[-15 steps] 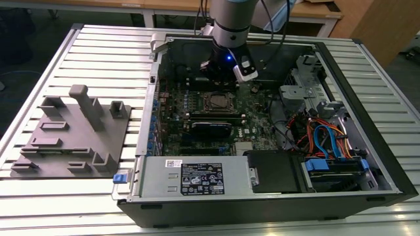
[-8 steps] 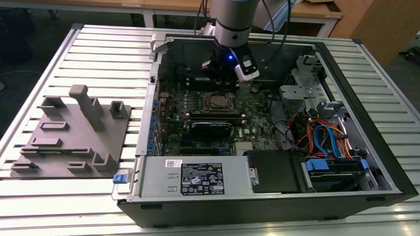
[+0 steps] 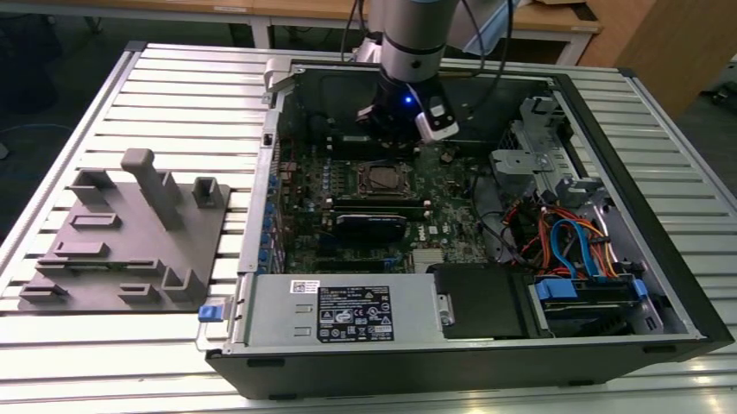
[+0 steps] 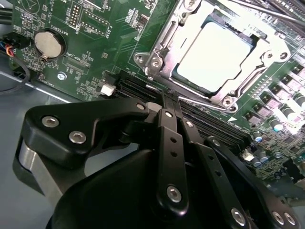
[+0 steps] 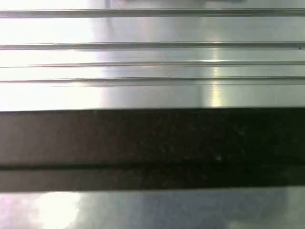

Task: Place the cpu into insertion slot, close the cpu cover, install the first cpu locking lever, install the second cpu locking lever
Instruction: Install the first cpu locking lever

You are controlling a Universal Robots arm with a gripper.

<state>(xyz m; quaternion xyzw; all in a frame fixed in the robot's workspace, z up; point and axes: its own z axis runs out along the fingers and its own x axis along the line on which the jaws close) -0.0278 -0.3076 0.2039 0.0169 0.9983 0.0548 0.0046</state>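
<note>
The cpu (image 4: pixel 214 53) lies flat in the insertion slot (image 3: pixel 379 178) on the green motherboard, its silver-grey top showing. The cpu cover (image 4: pixel 164 36) is down over it, its silver frame ringing the chip. A thin metal locking lever (image 4: pixel 259 10) runs along one side of the socket. My gripper (image 4: pixel 171 106) hovers beside the socket, over the long black memory slots, with its black fingers (image 4: pixel 165 119) shut together on nothing. In the exterior view the gripper (image 3: pixel 389 138) hangs inside the case just behind the socket.
The open computer case (image 3: pixel 645 345) lies on a slatted aluminium table (image 5: pixel 152 52). A grey labelled power supply (image 3: pixel 345 315) sits at its front, coloured cables (image 3: pixel 570 241) at the exterior view's right. A grey fixture plate (image 3: pixel 127 241) stands at the left. A coin battery (image 4: pixel 49 44) sits near the socket.
</note>
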